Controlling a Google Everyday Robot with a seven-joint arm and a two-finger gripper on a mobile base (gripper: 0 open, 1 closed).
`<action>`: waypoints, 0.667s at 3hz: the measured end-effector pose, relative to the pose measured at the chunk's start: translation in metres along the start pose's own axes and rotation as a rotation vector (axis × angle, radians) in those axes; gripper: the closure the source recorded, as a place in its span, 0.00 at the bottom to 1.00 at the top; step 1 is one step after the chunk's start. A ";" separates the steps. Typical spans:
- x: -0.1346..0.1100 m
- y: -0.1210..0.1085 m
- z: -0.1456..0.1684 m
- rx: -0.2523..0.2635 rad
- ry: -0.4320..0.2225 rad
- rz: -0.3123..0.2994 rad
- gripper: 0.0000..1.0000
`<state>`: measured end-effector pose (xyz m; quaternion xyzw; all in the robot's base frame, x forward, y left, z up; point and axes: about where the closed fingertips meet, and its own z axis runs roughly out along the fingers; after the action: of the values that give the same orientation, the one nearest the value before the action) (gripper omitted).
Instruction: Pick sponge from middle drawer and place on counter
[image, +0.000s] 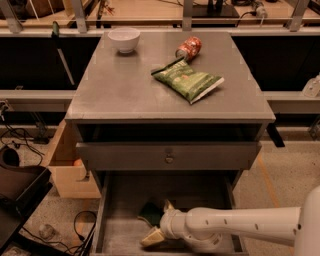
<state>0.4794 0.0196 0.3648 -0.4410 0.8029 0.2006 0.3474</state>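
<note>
- While deep in the middle drawer (125, 197), my gripper (159, 222) sits spread wide, holding nothing, the sponge (148, 213) just beside it.
- The grey counter (120, 87) bears a bowl (124, 39), snack bag (190, 81) and can (188, 48).
- Cables (22, 136) trail across the floor (282, 185).

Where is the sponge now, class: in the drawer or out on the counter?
In: the sponge lies on the middle drawer floor, by the open gripper; none on the counter.

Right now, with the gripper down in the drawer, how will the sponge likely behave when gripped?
The sponge is small, so probably light, and may squash under the gripper, which sits open beside it in the drawer. It lies flat, so it should not roll, though a push might slide it over the bare floor.
</note>
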 end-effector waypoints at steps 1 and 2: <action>0.010 -0.001 0.016 -0.009 0.036 0.020 0.18; 0.010 0.000 0.017 -0.012 0.035 0.018 0.41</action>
<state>0.4821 0.0250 0.3459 -0.4394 0.8116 0.2007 0.3287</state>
